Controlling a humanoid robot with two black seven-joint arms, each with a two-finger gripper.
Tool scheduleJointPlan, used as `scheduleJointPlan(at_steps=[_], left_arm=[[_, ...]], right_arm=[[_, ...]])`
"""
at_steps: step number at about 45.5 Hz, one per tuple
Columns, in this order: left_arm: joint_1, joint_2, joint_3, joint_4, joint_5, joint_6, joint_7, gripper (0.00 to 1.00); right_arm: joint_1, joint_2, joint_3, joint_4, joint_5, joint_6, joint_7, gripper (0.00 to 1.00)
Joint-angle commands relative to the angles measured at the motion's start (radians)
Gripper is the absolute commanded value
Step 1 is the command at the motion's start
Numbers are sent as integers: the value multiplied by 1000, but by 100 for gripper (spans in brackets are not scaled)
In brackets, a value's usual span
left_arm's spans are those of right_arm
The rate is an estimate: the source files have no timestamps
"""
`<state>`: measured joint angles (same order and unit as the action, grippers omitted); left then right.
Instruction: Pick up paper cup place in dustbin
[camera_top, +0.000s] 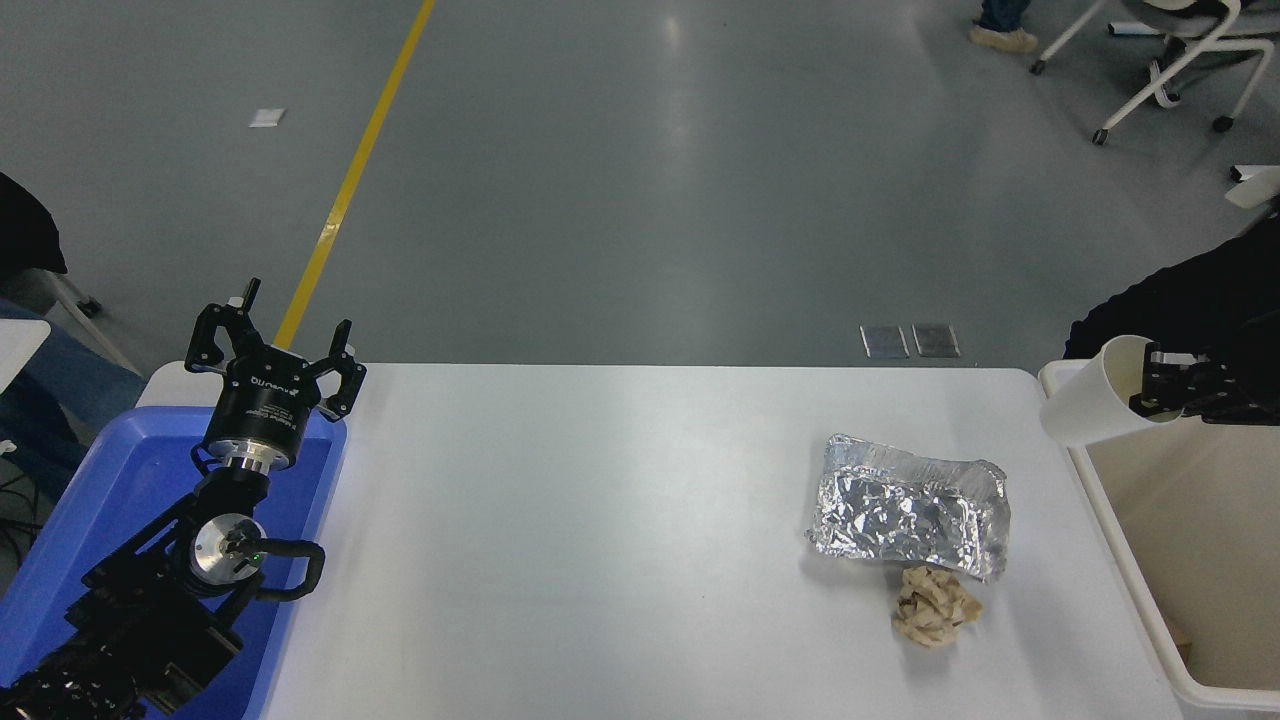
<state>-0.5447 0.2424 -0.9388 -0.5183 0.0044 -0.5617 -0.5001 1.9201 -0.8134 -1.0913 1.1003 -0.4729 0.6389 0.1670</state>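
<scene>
The white paper cup (1092, 404) hangs tilted in the air, its mouth turned toward the right, over the far left corner of the dustbin (1112, 520). My right gripper (1150, 392) comes in from the right edge and is shut on the cup's rim. The dustbin is an off-white rectangular bin with a beige inside, standing at the table's right end. My left gripper (272, 340) is parked at the lower left above the blue tray, its fingers spread open and holding nothing.
A crinkled silver foil tray (910, 505) and a crumpled brown paper ball (935, 606) lie on the white table (600, 520) left of the bin. A blue plastic tray (120, 500) sits under the left arm. A dark-clothed person (1190, 310) is at the far right.
</scene>
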Motion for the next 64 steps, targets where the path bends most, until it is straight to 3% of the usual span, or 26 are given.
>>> scheduleJointPlan(at_steps=[1,25,44,64], left_arm=[[0,0,0,0,0,2,0,98],[0,0,0,0,0,0,0,98],[0,0,-2,0,0,0,0,98],[0,0,-2,0,0,0,0,98]], right_arm=[[171,-7,-5,3,-4,105,0,0],[145,-6,5,-26,-9,96,-1,0],[-473,63,303,-548,17,-100,-1,0],[-869,180,422,-921,295,-246,-18,0]])
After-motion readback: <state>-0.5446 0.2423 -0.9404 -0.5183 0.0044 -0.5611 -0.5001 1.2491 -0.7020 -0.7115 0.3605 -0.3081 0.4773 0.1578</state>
